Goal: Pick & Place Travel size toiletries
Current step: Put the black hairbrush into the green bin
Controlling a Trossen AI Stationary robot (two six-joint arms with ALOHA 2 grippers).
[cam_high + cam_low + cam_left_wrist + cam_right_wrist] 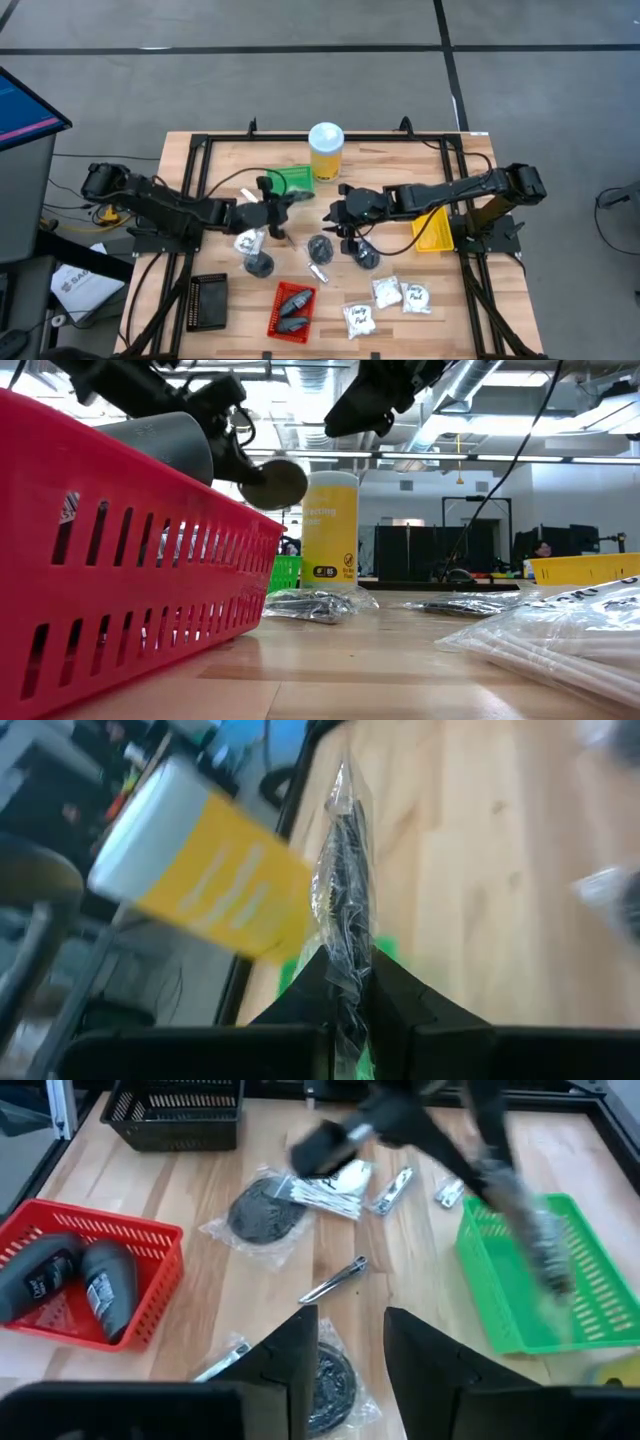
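- Left gripper (280, 205): at table centre-left, next to the green tray (292, 180); in the left wrist view its fingers (400, 995) are closed on a clear packet (345, 910) with dark contents; the packet stands on edge between them, with the yellow jar (200, 880) beyond it.
- Right gripper (338, 212): at table centre, just right of the left gripper; in the right wrist view its fingers (295, 1350) are apart with nothing between them; it is above a dark puck (330, 1385) in a clear wrapper.
- Red tray (291, 308): near the front edge; it holds 2 dark bottles (70, 1285) lying side by side.
- Black tray (208, 301): left of the red tray; contents cannot be told.
- Yellow tray (432, 231): under the right arm, at the right side of the table.
- White sachets (400, 294): 3 grouped right of the red tray, near the front; a 4th (248, 241) lies just below the left gripper.
- Second puck (265, 1210): in its wrapper on the bare wood between the black tray and the green tray; it touches a pack of thin sticks (320, 1198).
- Silvery tubes (335, 1280): 1 lies on the wood between the 2 pucks; 2 more (392, 1190) lie near the green tray.
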